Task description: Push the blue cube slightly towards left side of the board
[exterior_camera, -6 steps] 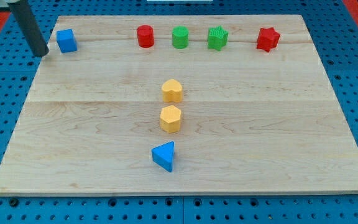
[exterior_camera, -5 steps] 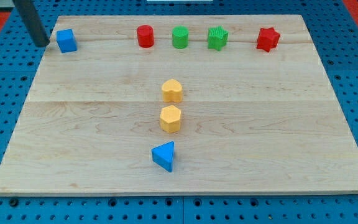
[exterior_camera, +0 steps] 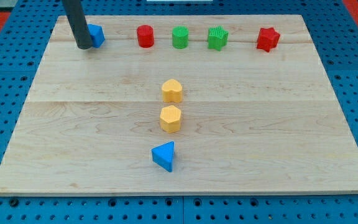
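The blue cube [exterior_camera: 96, 35] sits near the top left of the wooden board [exterior_camera: 104, 155], partly hidden by my rod. My tip [exterior_camera: 84, 46] rests on the board right against the cube's left side, touching it. The rod rises from there to the view's top edge.
In a row along the top, right of the cube, stand a red cylinder [exterior_camera: 145, 36], a green cylinder [exterior_camera: 179, 37], a green ridged block [exterior_camera: 217, 38] and a red star [exterior_camera: 268, 38]. Two yellow blocks [exterior_camera: 172, 90] [exterior_camera: 171, 118] and a blue triangle [exterior_camera: 164, 155] line the middle.
My rod has moved to the right from off the board's left edge, and the blue cube now sits further right than before, against the tip.
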{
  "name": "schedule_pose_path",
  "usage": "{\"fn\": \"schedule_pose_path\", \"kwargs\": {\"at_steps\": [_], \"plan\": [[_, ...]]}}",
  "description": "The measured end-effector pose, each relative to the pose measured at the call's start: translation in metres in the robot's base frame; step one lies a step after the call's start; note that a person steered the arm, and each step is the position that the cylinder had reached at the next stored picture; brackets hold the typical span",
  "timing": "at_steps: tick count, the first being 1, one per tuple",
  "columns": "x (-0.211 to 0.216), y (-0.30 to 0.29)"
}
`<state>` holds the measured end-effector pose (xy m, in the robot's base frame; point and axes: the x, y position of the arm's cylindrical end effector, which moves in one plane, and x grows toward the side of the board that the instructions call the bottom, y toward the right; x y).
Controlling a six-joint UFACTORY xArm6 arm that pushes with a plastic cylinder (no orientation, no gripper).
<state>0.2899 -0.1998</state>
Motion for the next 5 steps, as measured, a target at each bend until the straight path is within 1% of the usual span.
{"fn": "schedule_pose_path", "kwargs": {"at_steps": [2, 3, 4, 5], "plan": [[0.0, 0.044], [-0.013, 0.061], [-0.033, 0.047], [-0.036, 0.024]]}}
